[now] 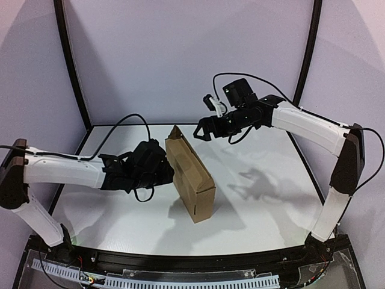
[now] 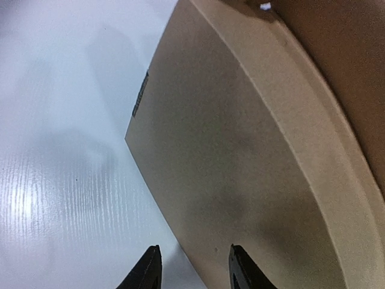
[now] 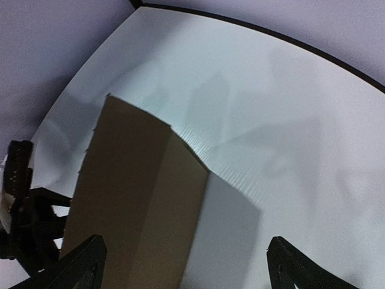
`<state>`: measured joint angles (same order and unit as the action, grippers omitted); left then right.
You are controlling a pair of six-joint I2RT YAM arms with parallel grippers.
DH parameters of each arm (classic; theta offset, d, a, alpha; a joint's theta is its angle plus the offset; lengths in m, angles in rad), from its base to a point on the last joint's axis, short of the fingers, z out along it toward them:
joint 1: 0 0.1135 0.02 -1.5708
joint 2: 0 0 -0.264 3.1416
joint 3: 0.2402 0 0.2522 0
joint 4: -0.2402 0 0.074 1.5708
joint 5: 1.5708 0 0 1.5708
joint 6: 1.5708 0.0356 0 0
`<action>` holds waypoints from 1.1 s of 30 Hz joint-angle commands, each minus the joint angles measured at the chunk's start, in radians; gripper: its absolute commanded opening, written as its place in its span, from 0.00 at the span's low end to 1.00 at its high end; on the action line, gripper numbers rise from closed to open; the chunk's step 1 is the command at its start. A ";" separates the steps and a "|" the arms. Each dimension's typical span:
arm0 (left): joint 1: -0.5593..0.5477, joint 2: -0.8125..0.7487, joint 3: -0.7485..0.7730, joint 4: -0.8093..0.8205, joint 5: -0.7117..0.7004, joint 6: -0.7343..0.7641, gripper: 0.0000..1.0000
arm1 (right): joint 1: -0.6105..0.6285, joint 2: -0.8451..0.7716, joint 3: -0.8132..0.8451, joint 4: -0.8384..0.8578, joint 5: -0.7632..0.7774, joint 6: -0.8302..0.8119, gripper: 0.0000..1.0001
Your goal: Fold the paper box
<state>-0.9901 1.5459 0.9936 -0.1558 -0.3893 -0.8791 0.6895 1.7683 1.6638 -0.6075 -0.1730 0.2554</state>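
The paper box [image 1: 190, 172] is brown cardboard, still partly open and standing on one long narrow side in the middle of the white table, running from far left to near right. My left gripper [image 1: 169, 171] is open right beside the box's left face. In the left wrist view the box [image 2: 240, 150] fills the right side, and its lower edge runs between the left gripper's [image 2: 194, 256] parted fingertips without being pinched. My right gripper [image 1: 203, 129] hangs wide open and empty above the box's far end. In the right wrist view the right gripper [image 3: 186, 250] looks down on the box [image 3: 132, 192].
The white table [image 1: 264, 205] has a black rim [image 1: 304, 159] along its sides and back. Purple walls and two black poles [image 1: 71, 60] stand behind it. The left arm [image 3: 24, 223] shows at the left edge of the right wrist view.
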 commanded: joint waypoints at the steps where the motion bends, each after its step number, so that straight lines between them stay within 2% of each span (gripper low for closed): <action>1: 0.003 0.046 0.053 0.033 0.008 0.009 0.40 | 0.033 0.030 -0.015 0.027 -0.092 -0.031 0.95; 8: 0.022 0.117 0.072 0.060 0.082 -0.001 0.39 | 0.091 0.108 -0.007 -0.004 -0.104 -0.046 0.93; 25: 0.026 0.111 0.064 0.048 0.066 -0.033 0.38 | 0.146 0.173 -0.089 -0.081 0.030 -0.073 0.92; 30: 0.027 0.062 0.071 -0.005 0.041 -0.054 0.37 | 0.147 0.177 -0.016 -0.117 0.099 -0.117 0.93; 33: 0.026 -0.024 0.069 -0.074 -0.036 -0.060 0.40 | 0.147 0.183 0.040 -0.139 0.117 -0.140 0.93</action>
<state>-0.9665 1.6409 1.0412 -0.1589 -0.3508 -0.9226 0.8120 1.8755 1.6936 -0.5690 -0.1471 0.1864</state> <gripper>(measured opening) 0.376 0.929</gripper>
